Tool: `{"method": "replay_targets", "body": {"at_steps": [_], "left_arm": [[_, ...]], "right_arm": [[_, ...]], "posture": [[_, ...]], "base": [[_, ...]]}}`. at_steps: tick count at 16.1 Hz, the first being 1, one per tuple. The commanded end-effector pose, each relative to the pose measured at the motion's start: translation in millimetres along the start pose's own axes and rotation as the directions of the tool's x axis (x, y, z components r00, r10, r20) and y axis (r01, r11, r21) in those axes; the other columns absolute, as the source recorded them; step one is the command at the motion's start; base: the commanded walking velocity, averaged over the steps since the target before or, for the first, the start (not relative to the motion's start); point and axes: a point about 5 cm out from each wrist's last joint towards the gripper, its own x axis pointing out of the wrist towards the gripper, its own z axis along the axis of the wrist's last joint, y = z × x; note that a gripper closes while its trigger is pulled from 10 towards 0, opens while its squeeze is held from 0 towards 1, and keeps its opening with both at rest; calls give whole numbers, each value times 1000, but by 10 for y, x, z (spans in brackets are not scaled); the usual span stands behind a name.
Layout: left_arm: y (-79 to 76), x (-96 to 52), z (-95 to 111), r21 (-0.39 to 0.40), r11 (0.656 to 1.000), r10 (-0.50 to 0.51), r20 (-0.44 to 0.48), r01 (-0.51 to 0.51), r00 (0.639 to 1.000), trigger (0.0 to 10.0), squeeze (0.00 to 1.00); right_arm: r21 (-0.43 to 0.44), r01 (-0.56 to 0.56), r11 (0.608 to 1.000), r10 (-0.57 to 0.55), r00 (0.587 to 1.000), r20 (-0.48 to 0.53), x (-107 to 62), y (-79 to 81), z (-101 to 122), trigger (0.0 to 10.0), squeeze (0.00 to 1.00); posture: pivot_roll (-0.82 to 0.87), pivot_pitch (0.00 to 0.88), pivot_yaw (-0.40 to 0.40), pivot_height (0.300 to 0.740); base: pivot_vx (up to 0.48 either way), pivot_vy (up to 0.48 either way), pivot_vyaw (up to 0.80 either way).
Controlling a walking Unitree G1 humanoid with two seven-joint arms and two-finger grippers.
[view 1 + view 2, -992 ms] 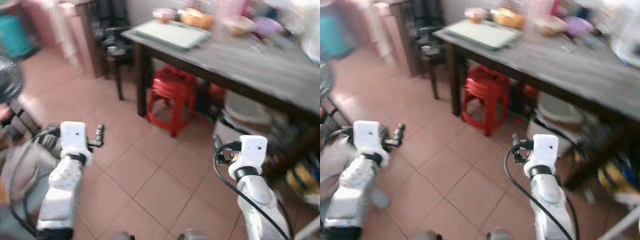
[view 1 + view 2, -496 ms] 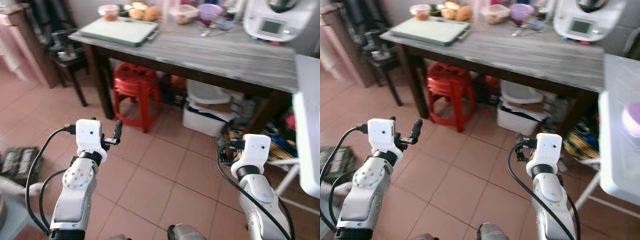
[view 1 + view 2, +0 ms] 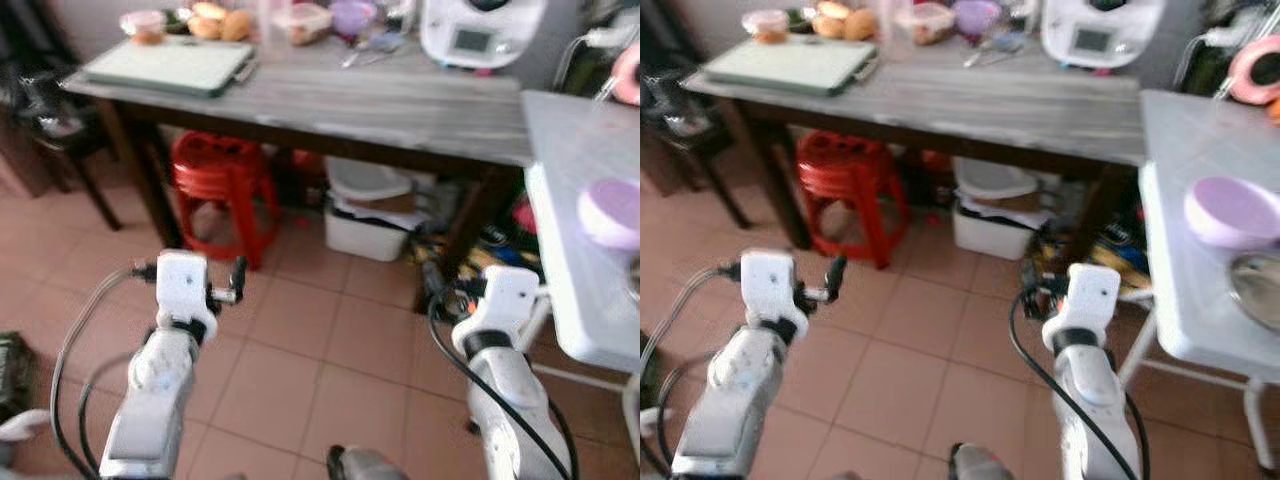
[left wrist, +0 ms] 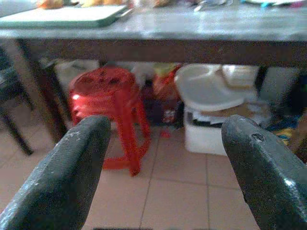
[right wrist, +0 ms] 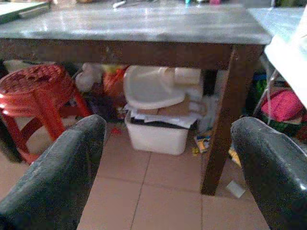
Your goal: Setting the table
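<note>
while i am walking the robot to the tables, nothing is picked up yet, so i judge the step is still the approach.
from the head views, the left gripper [image 3: 236, 280] and the right gripper [image 3: 1037, 297] hang over the tiled floor [image 3: 300, 350], both empty and touching nothing; the purple bowl [image 3: 1230, 211] sits on the white table [image 3: 1170, 160] at my right, beside a metal plate [image 3: 1258, 288], and the dark table [image 3: 380, 105] stands ahead with a red stool [image 3: 215, 175] under it. from the left wrist view, the fingers [image 4: 64, 167] are spread wide, with the stool far between them. from the right wrist view, the fingers [image 5: 55, 165] are also spread wide, facing a white box [image 5: 156, 136] under the table. next i think i must turn right and come near the bowl.
</note>
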Motion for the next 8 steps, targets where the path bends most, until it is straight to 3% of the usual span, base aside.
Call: {"method": "replay_targets", "body": {"at_steps": [1, 8], "left_arm": [[-2, 50, 105, -12, 1000, -1, 43, 1, 999, 10000, 0], [-38, 50, 165, -35, 999, -31, 62, 33, 998, 10000, 0]], "right_arm": [[-10, 7, 1000, -7, 1000, 17, 9, -26, 41, 10000, 0], [-30, -4, 1000, 5, 1000, 31, -17, 7, 76, 10000, 0]], "posture": [[-58, 0, 25, 740], [-51, 2, 23, 740]], "base": [[0, 0, -800], [0, 0, -800]]}}
